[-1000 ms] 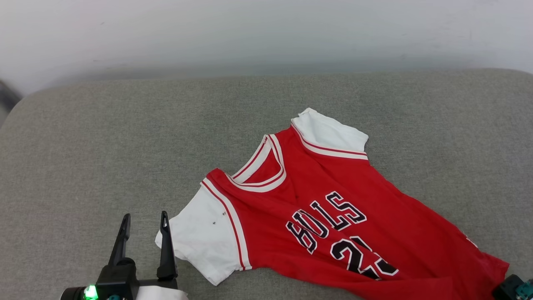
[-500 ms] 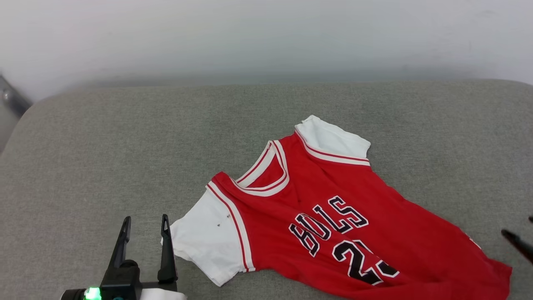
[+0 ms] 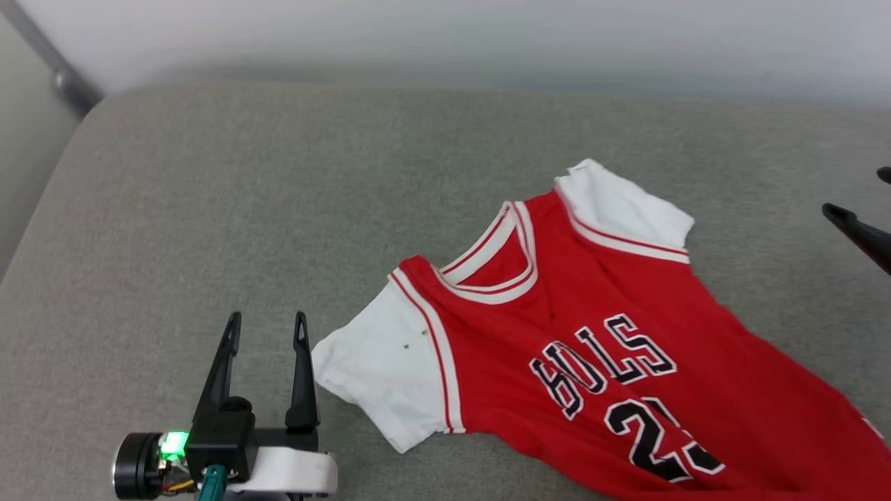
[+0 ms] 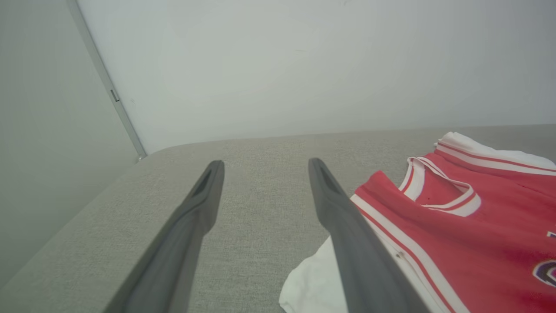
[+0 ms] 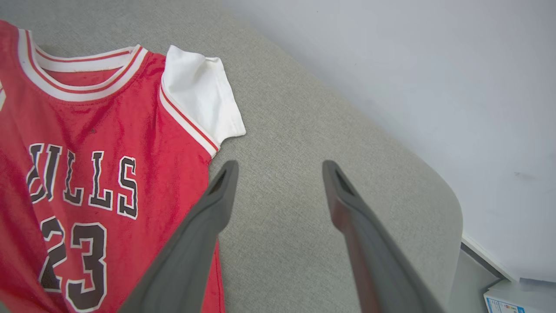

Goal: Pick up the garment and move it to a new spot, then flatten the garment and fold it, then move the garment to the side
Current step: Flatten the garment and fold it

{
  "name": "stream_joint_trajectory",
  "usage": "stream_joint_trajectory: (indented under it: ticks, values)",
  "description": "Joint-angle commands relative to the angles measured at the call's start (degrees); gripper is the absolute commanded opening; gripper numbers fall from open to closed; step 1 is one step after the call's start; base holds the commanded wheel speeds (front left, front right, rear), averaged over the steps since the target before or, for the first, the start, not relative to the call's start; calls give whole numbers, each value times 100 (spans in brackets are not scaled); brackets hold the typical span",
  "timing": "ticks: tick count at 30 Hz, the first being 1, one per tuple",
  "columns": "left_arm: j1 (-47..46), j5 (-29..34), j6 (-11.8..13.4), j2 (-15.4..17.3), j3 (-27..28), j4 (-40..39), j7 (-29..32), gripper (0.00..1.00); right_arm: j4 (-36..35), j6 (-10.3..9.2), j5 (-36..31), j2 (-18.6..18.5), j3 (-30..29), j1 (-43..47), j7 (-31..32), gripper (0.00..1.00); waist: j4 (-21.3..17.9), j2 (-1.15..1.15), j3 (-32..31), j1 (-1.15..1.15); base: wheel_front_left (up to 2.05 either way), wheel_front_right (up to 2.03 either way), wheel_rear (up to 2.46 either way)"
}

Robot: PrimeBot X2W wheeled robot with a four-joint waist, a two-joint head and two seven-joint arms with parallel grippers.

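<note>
The garment (image 3: 612,334) is a red jersey with white short sleeves, black lettering and the number 23. It lies spread front-up on the grey cushion (image 3: 209,209), collar toward the far left, with its lower part running off the bottom right of the head view. My left gripper (image 3: 267,320) stands open just left of the near white sleeve (image 3: 376,369), holding nothing. The left wrist view shows the left gripper (image 4: 266,164) with the garment (image 4: 478,226) to its right. My right gripper (image 3: 857,191) is open at the right edge, apart from the cloth. In its own view the right gripper (image 5: 280,165) hovers beside the garment (image 5: 87,152).
The cushion's rounded edge (image 3: 62,174) runs down the left, with a dark rail (image 3: 62,80) and a pale wall (image 3: 445,35) beyond. Bare grey fabric stretches left of and behind the jersey. A white and blue box (image 5: 517,298) sits below the cushion's corner.
My right gripper has opened off the garment's lower right corner and pulled away, now higher at the right edge. The head camera has shifted. The left gripper stays open beside the sleeve.
</note>
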Motion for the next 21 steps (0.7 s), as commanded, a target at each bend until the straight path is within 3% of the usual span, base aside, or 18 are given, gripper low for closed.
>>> stream_joint_trajectory:
  ticks: [1,8,13,21]
  values:
    - [-123,0,31,7,-27,-40,-15,100,47,-4,13,117,112,-222,240,100,243,0,289,0,0,0,0]
    - [-497,-118,119,-8,-221,-139,-15,100,514,-4,-21,450,1150,-1723,1829,100,573,0,923,0,0,0,0]
    - [-796,-217,189,-14,-403,-174,-15,100,1020,-4,5,672,1849,-2656,2639,100,787,0,1335,0,0,0,0]
    - [-1145,-457,348,-18,-660,-228,-15,100,1743,-4,-51,864,2667,-3459,2673,100,1074,0,1838,0,0,0,0]
